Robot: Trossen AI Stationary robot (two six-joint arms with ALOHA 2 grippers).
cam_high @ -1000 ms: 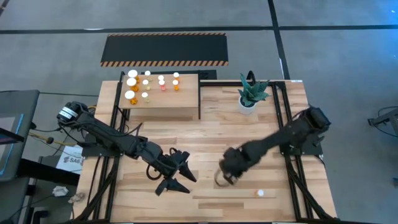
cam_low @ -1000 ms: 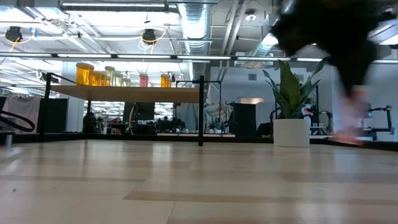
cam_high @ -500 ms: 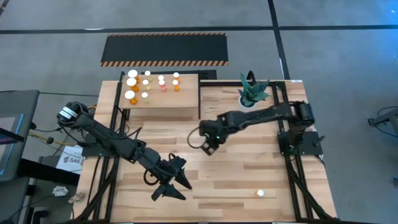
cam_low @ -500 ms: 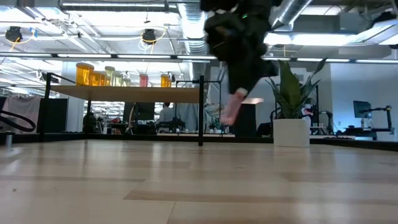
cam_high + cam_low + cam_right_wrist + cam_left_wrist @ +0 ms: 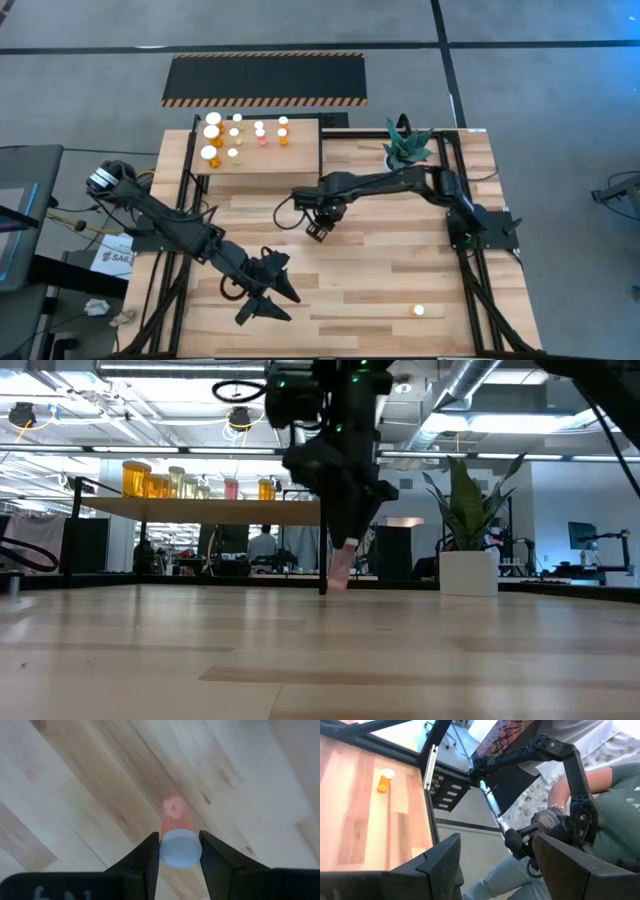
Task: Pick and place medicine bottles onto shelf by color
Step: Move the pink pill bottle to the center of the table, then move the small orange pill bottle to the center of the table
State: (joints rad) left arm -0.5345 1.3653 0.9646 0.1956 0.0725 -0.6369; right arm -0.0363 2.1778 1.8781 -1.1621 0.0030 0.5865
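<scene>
The right gripper [image 5: 318,228] hangs above the middle of the tabletop [image 5: 400,270], just in front of the shelf [image 5: 262,160], clenched on a small pinkish bottle [image 5: 176,820] by its white cap, the body hanging free below. The main risk is that the bottle, pinched only at the cap, swings or slips as the arm carries it up over the shelf edge; its hanging body could also clip the bottles on the shelf [image 5: 235,138] and topple them, since they stand close together. The right wrist view shows the grip plainly, fingers [image 5: 150,852] on either side of the cap, which the high view hides under the arm. The low view shows the pinkish bottle clear of the wood, probably tilted. The left gripper [image 5: 256,303] waits near the front of the tabletop with its fingers spread and nothing between them; its wrist view shows a lone orange bottle [image 5: 385,780] lying on the tabletop, still to be shelved.
</scene>
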